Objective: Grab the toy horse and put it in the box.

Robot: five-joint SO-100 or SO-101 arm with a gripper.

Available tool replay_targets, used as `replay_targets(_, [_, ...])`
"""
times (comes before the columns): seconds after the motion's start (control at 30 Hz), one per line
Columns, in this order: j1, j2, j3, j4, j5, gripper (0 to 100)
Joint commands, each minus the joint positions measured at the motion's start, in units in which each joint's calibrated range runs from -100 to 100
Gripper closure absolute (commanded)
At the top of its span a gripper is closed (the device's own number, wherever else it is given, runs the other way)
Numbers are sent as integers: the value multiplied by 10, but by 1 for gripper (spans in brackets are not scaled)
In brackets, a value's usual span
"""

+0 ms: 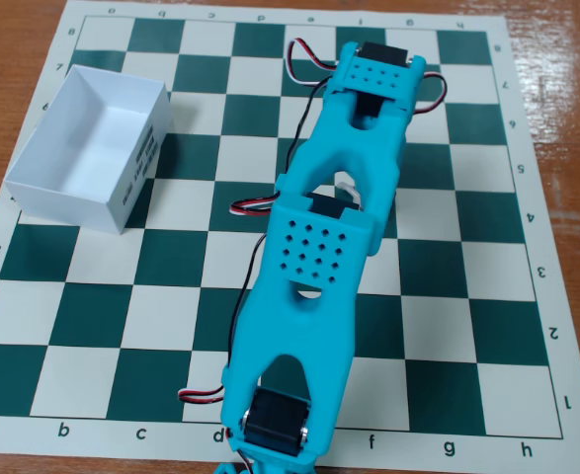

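Fixed view, looking down: one green-and-cream chessboard mat (92,286) on a wooden table (566,59), edges lettered a–h and numbered 1–8. One turquoise arm (314,296) stretches from the bottom edge near d/e up across the board, its perforated wrist block up top around f/g, with red-white-black cables looping off the sides. The gripper is part open and tucked under the arm, so can't tell if it's holding anything. One white box (62,193) sits top left, open and empty; its side print is too small to read. Can't spot the toy horse anywhere.
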Motion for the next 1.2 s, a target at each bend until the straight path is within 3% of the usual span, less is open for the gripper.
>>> replay_targets(0.0, [-5, -38, 9, -2, 31, 69])
replay_targets(0.3, [19, -42, 25, 18, 71, 68])
replay_targets(0.5, [33, -41, -14, 57, 72, 68])
replay_targets(1.17, [45, -23, -1, 26, 84, 68])
